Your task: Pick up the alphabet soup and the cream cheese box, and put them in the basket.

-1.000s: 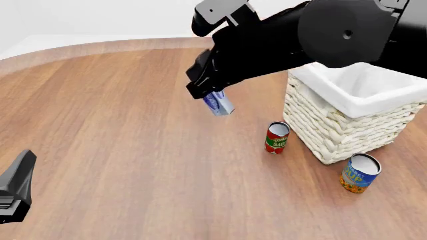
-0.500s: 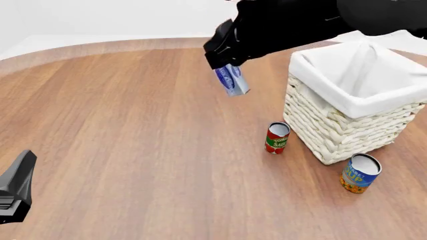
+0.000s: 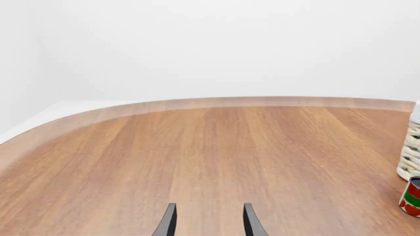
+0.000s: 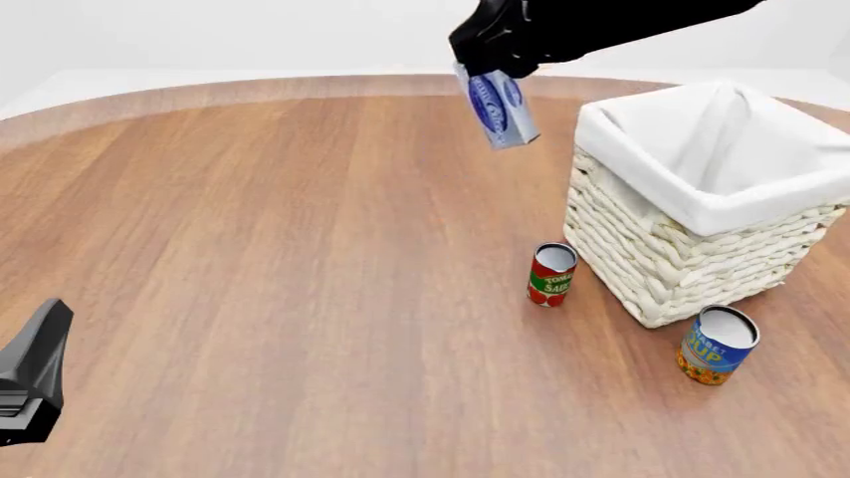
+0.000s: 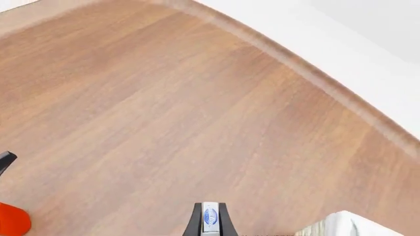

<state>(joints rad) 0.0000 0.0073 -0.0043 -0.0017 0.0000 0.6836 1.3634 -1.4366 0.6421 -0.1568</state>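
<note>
Nearest to me, the left end effector [image 4: 30, 383] rests low at the near edge of the bench [image 4: 266, 259], in the same place as a second ago; in its wrist view the fingers [image 3: 168, 223] stand apart with nothing between them. A little further, the alphabet soup [image 4: 718, 345] stands upright on the bench just beside the near corner of the basket [image 4: 664, 261], not yet touched. The small red tomato sauce can [image 4: 551, 274] stands close to the basket wall, to the left of it.

Further away, the right end effector [image 4: 489, 62] is clamped on the cream cheese box [image 4: 499, 108], which hangs in the air, tilted, well above the bench. In one second I have lifted it higher and carried it toward the basket; now it is near the basket's far left corner but I judge it is not yet over the opening. This means the first item is almost delivered: I think a little more travel to the right is needed before release.
</note>
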